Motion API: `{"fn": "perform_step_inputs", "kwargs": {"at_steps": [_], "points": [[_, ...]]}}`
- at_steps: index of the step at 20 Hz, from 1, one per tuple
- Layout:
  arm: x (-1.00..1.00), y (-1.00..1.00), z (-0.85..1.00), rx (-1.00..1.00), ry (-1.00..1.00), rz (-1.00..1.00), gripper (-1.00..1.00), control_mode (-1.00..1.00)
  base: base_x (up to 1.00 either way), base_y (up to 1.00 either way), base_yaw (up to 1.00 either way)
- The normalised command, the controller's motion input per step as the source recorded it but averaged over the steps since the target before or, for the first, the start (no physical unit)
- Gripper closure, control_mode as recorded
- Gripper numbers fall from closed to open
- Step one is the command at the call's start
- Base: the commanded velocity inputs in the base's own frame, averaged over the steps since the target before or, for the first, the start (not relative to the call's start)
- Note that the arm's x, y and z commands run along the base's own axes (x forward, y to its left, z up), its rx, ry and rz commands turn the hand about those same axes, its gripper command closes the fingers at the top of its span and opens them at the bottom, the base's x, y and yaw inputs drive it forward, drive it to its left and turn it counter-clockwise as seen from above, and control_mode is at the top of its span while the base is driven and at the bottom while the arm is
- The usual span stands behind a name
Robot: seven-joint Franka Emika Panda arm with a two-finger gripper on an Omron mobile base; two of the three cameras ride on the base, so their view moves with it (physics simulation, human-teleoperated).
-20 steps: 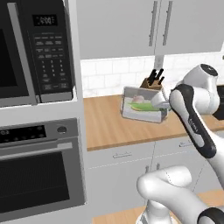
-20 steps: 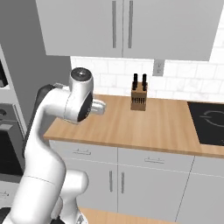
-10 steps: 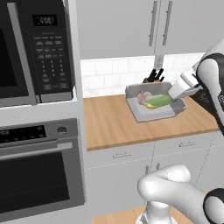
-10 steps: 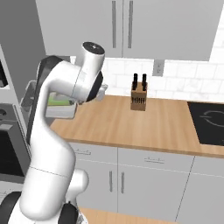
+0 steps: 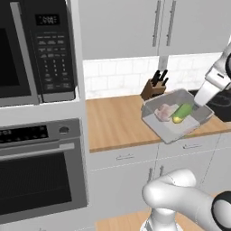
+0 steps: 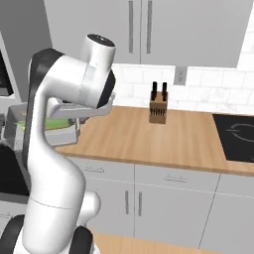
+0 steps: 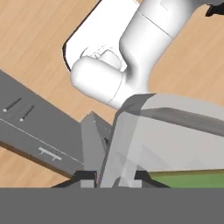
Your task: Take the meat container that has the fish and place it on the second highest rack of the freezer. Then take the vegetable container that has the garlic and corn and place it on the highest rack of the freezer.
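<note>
gripper [image 7: 111, 181] is pinched on the rim of the vegetable container [image 5: 178, 118], hanging it mid-air over the counter [image 5: 117, 122], so any tilt could roll the corn [image 5: 182, 112] and garlic [image 5: 164, 112] out.

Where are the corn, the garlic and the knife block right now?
corn [image 5: 182, 112], left base view, middle of the green husk.
garlic [image 5: 164, 112], left base view, top of the pale bulb.
knife block [image 6: 158, 109], right base view, wooden front face.
</note>
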Motion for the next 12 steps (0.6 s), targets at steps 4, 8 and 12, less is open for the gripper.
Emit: {"fn": "perform_step_inputs", "kwargs": {"at_steps": [4,8,12], "points": [[0.0,0.0,0.0,0.0,0.0,0.0,1.0,1.0,-0.72,0.06,-0.07],[0.0,0.0,0.0,0.0,0.0,0.0,1.0,1.0,-0.89,0.28,-0.04],[0.0,0.0,0.0,0.0,0.0,0.0,1.0,1.0,-0.61,0.7,-0.05]]}}
